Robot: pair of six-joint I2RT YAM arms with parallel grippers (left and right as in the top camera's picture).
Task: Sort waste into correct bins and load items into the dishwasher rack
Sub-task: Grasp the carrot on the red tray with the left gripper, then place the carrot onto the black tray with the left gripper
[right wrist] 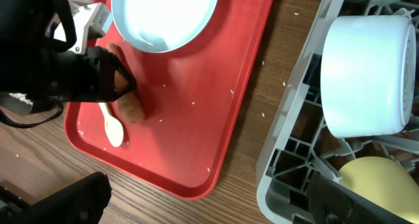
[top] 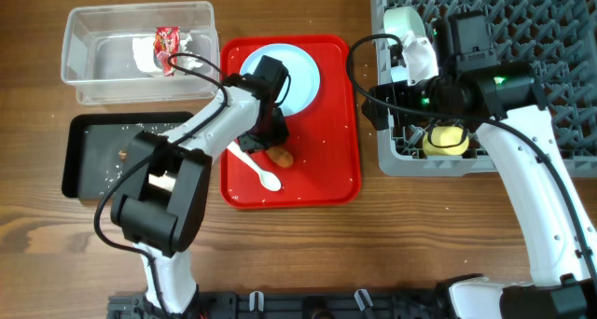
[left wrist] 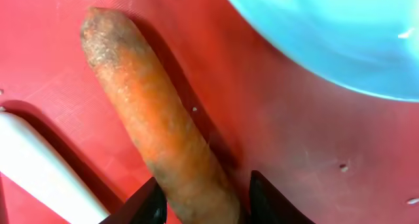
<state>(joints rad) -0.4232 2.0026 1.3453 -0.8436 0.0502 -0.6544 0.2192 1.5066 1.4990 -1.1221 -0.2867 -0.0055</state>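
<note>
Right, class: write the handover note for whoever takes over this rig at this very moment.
Left gripper: fingers either side of the carrot, which lies on the red tray; clamping unclear.
Right gripper: open, empty, at the edge of the rack.
Done: wrapper and tissue in clear tub; rice and brown scrap in black tray; bowl and yellow cup in rack.
Left: bin the carrot; rack the plate and spoon, both on the red tray.

Flat red serving tray [top: 338, 123] bears pale blue round plate [top: 303, 76] behind orange carrot [top: 281, 157] and white plastic spoon [top: 261, 173]; grey plastic crate [top: 560, 76] stands right of it
</note>
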